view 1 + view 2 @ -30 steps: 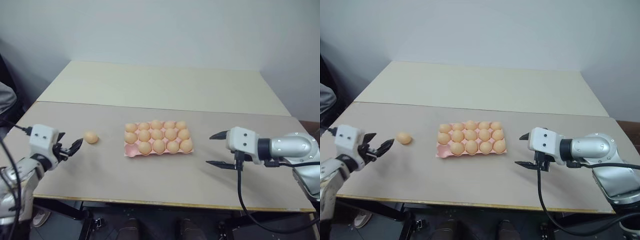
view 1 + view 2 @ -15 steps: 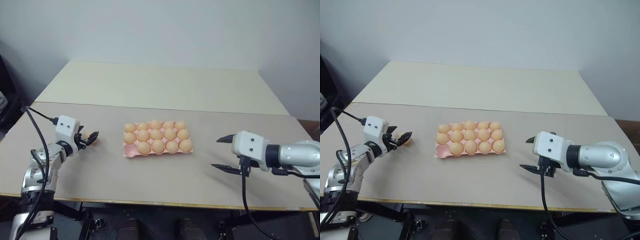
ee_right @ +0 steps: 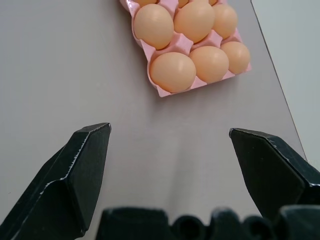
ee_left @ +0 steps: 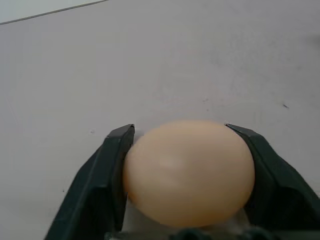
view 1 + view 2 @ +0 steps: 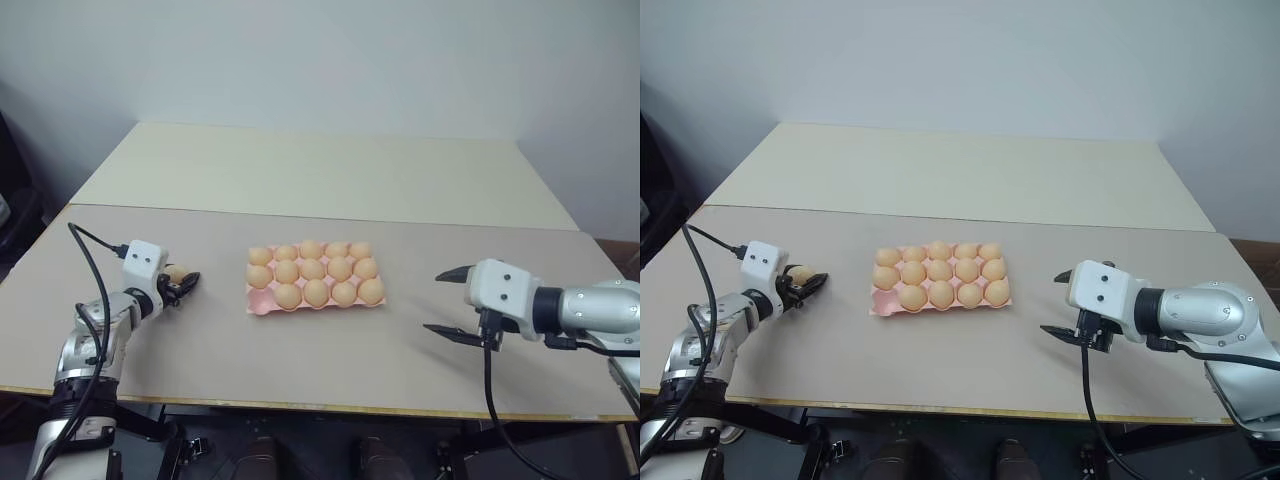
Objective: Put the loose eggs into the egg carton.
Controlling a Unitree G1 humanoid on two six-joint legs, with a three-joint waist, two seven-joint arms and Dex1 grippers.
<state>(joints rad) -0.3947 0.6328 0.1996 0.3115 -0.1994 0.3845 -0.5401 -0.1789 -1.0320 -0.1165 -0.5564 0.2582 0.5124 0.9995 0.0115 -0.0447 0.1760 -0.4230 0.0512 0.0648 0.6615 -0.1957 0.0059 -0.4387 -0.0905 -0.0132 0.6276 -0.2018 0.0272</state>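
Observation:
One loose egg [image 4: 189, 172], pale orange-tan, lies on the grey-brown table left of the egg carton [image 5: 258, 304]. My left gripper [image 5: 184, 286] is shut on it, with a black finger pressed against each side in the left wrist view. The pink carton sits mid-table with several eggs [image 5: 314, 270] in its cups, and its near left corner cup is bare. My right gripper [image 5: 437, 300] hovers open to the right of the carton [image 3: 161, 93], nothing between its fingers [image 3: 80, 170].
A paler cream table surface [image 5: 320, 170] adjoins the far side, with a white wall behind it. A black cable [image 5: 88, 250] loops off my left wrist. The table's front edge [image 5: 330, 405] runs close below both arms.
My left arm reached forward and down to the loose egg, and its fingers closed around it. The right gripper has stayed open in about the same place.

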